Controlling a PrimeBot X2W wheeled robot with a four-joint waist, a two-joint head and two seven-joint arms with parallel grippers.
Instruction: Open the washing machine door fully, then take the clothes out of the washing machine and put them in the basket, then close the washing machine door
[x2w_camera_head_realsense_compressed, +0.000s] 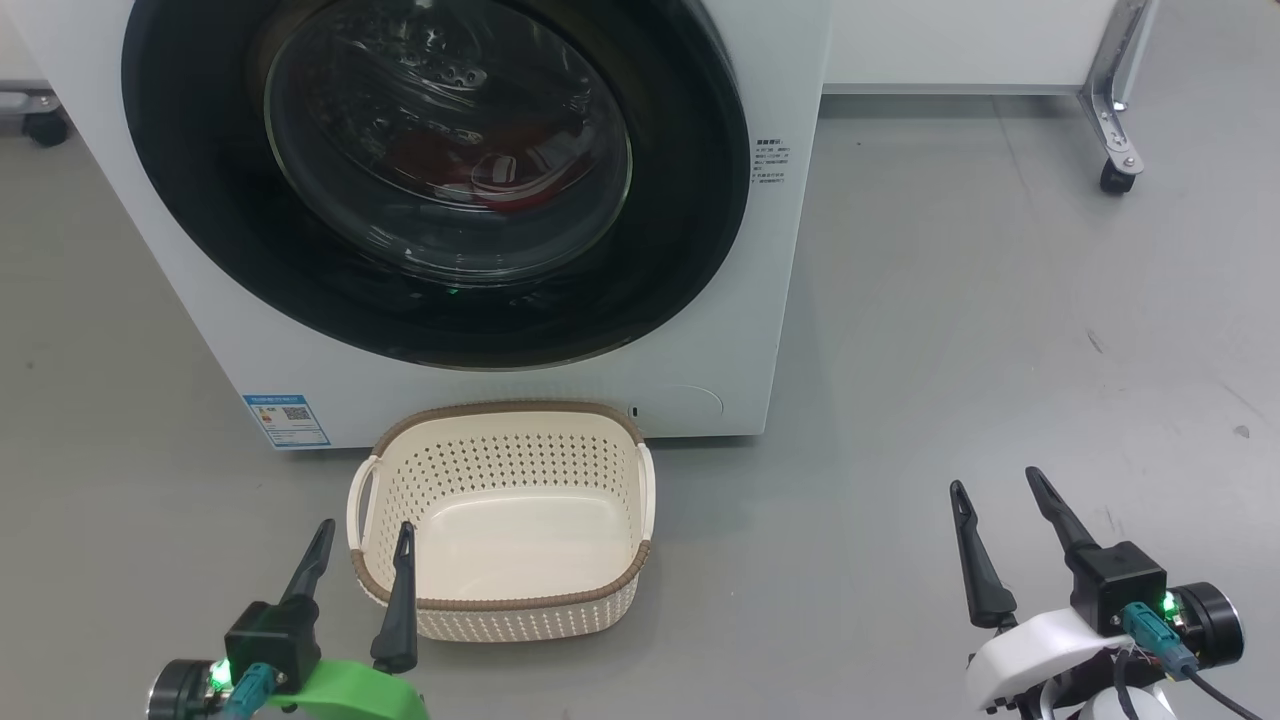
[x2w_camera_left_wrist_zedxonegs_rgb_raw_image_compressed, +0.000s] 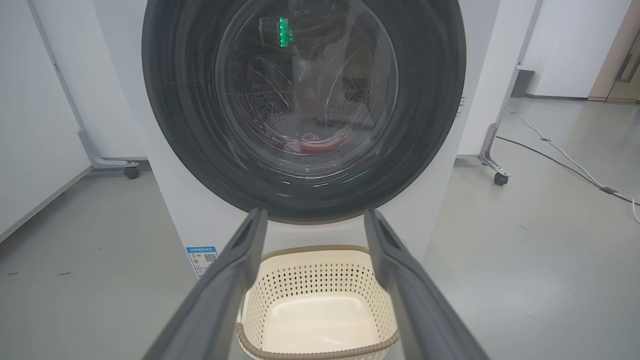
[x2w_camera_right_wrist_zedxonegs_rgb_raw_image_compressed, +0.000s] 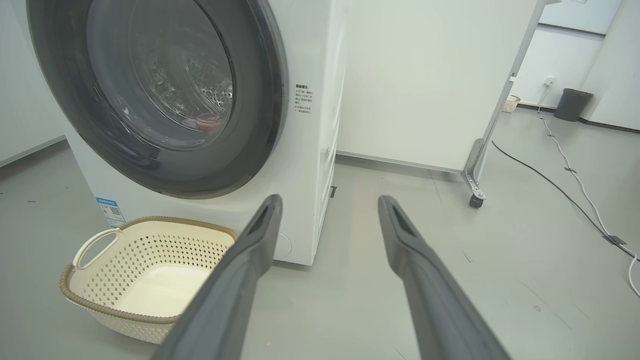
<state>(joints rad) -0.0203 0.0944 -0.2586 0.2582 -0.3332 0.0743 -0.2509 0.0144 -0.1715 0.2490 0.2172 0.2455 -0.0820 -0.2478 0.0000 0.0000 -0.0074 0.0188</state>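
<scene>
The left gripper (x2w_camera_head_realsense_compressed: 366, 525), two long dark fingers on a green mount, stands spread wide with nothing between its tips. The right gripper (x2w_camera_head_realsense_compressed: 995, 478), the same dark pair on a white mount, is likewise released and empty. Just beyond the left fingers, on the smooth grey floor (x2w_camera_head_realsense_compressed: 950, 300), sits the small cream plastic basket (x2w_camera_head_realsense_compressed: 500, 410) with perforated sides, a brown woven-look rim and side handles. From the head view the inner left finger crosses the basket's near corner (whether it touches the rim cannot be told), and from the left wrist the basket lies framed between the two fingers, with only its perforated walls and pale bottom showing inside. Further ahead of those fingertips, directly behind the basket, rises the big white front-loading washing machine (x2w_camera_head_realsense_compressed: 790, 300), a small blue label (x2w_camera_head_realsense_compressed: 287, 420) low on its front. Its large round door (x2w_camera_head_realsense_compressed: 200, 200), a wide glossy black rim around a bulging clear glass bowl, sits flush against the front, shut. Through the glass, low in the steel drum, shows a patch of bright red jersey cloth (x2w_camera_head_realsense_compressed: 470, 160). The right fingers point past the machine's right corner at bare floor, with the basket well off to their left. Beyond them stands a white panel on a metal caster leg (x2w_camera_head_realsense_compressed: 1115, 100).
</scene>
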